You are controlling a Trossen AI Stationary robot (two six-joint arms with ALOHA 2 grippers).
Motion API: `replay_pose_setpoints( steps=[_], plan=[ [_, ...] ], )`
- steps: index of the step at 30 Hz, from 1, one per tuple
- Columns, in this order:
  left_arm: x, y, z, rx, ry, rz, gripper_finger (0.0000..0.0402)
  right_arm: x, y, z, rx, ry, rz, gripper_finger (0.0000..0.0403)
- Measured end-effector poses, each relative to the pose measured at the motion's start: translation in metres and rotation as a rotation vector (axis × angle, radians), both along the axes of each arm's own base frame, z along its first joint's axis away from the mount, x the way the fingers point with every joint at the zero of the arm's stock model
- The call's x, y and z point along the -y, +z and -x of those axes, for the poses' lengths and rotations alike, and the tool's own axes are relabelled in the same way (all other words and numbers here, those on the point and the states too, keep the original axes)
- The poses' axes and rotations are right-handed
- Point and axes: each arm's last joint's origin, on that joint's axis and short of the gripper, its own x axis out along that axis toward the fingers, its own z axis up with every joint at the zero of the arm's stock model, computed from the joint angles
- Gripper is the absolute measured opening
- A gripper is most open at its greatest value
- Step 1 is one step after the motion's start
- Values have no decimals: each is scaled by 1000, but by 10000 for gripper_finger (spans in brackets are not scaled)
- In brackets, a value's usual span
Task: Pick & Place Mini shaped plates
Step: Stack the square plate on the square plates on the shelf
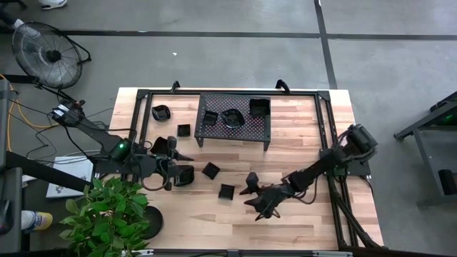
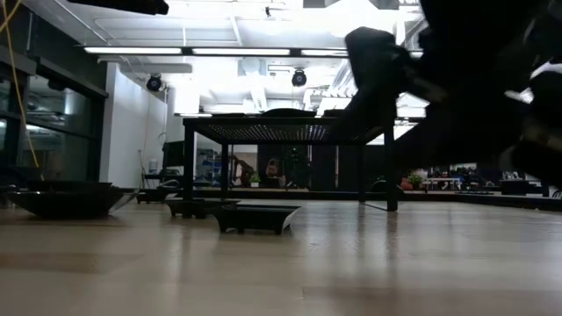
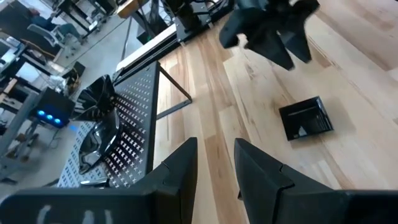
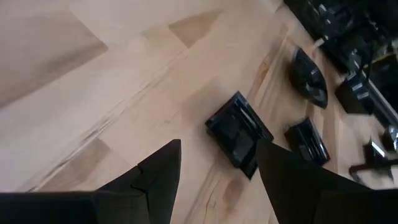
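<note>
From above, the left hand (image 1: 178, 153) was raised beside a square plate (image 1: 184, 175), its grip impossible to judge there. The right hand (image 1: 251, 194) hovered released near another small square plate (image 1: 227, 191). More plates lay on the mesh rack (image 1: 234, 119), their shapes hard to separate.

At surface level, a dark arm blocked the right side; a shallow plate (image 2: 255, 218) lay in front of the rack.

The left wrist view showed its fingers (image 3: 180, 171) narrowly parted, nothing between them.

The right wrist view showed wide fingers (image 4: 158, 171) with a square plate (image 4: 238, 132) beyond, untouched.
</note>
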Motion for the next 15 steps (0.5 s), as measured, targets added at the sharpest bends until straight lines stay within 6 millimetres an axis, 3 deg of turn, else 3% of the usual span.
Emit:
replay_pose_setpoints(
  steps=[7,15],
  plan=[
    [0,0,0,-1,4,-1,101,-9,-3,-27,-79,55,131,204],
    [0,0,0,0,10,-4,101,5,16,-55,-279,104,221,204]
  ],
)
